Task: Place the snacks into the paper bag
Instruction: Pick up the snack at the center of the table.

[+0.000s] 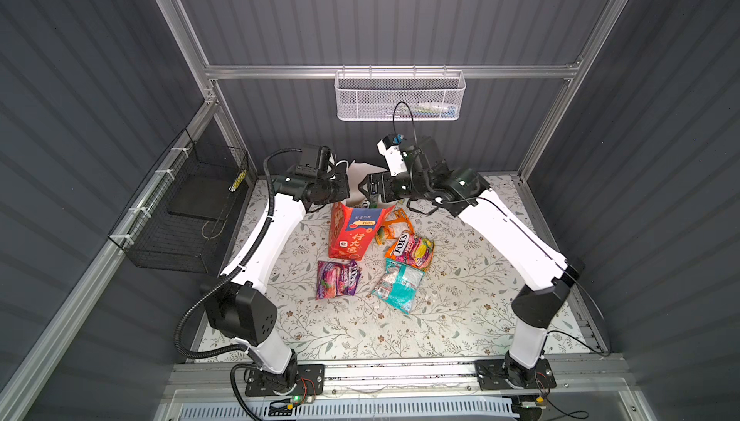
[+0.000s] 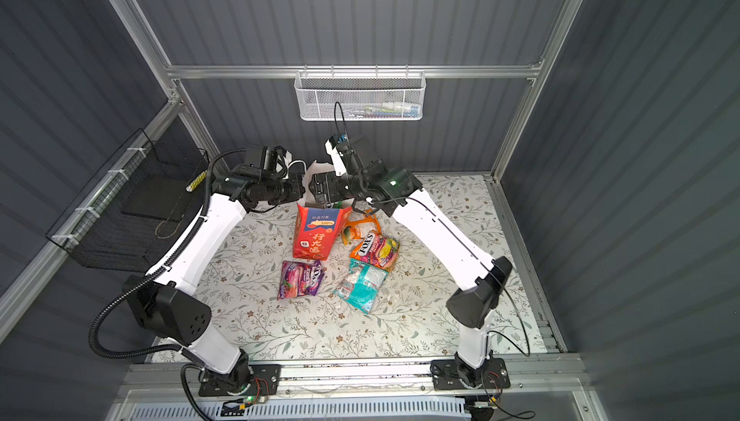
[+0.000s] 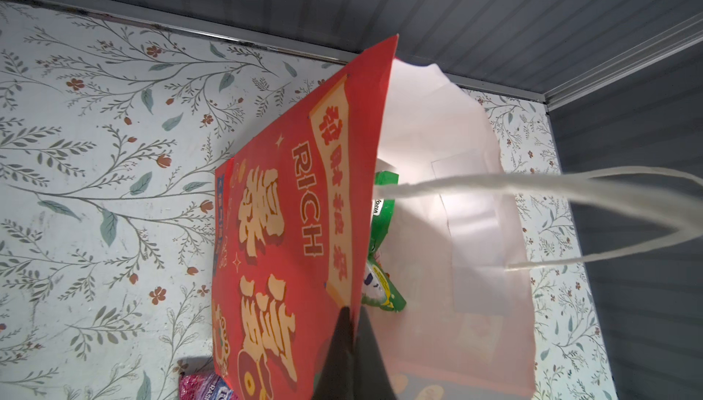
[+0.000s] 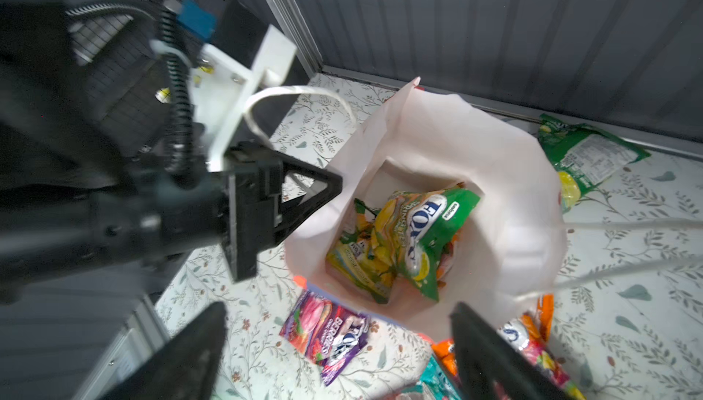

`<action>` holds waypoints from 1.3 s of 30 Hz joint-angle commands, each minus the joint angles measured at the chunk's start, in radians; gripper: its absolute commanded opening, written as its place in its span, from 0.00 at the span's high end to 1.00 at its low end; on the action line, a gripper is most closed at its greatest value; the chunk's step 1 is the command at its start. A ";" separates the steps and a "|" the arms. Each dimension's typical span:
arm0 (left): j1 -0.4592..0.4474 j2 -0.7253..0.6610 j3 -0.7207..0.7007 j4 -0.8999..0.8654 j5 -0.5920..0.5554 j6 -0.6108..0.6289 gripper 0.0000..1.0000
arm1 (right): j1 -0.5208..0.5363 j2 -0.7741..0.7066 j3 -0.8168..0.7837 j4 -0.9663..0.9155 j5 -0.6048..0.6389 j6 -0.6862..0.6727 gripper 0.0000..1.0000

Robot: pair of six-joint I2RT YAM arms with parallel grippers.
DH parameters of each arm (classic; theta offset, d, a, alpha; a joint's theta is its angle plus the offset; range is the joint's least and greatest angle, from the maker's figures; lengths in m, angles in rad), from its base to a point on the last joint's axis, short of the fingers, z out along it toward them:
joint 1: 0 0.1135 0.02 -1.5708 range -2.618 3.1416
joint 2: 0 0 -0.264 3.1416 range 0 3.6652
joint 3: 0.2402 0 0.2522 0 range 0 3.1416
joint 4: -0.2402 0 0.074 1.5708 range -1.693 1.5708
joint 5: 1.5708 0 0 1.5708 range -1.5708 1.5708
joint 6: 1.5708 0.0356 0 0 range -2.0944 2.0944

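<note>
Paper bag stands upright on the flowered table, toward the far middle, between the two arms. We see it in both top views as red outside, with a blue label and yellow characters. In the left wrist view another red face reads "RICH". The inside is white, and the white cord handles loop off the rim. The mouth gapes open.

Left gripper: clamped on the bag's rim, red wall pinched between its fingers.

Right gripper: poised over the bag's mouth, jaws spread wide, nothing in them.

Inside the bag we note a crumpled green FOX'S packet lying on a yellow packet.

On the table near the bag are a purple packet and a teal packet. The teal one touches a red-and-yellow FOX'S packet. An orange packet lies just beside the bag. Another green packet lies by the back wall.
</note>
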 commanded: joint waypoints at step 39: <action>-0.005 0.007 0.029 -0.082 -0.192 -0.023 1.00 | -0.263 -0.097 -1.047 0.419 0.042 0.329 0.01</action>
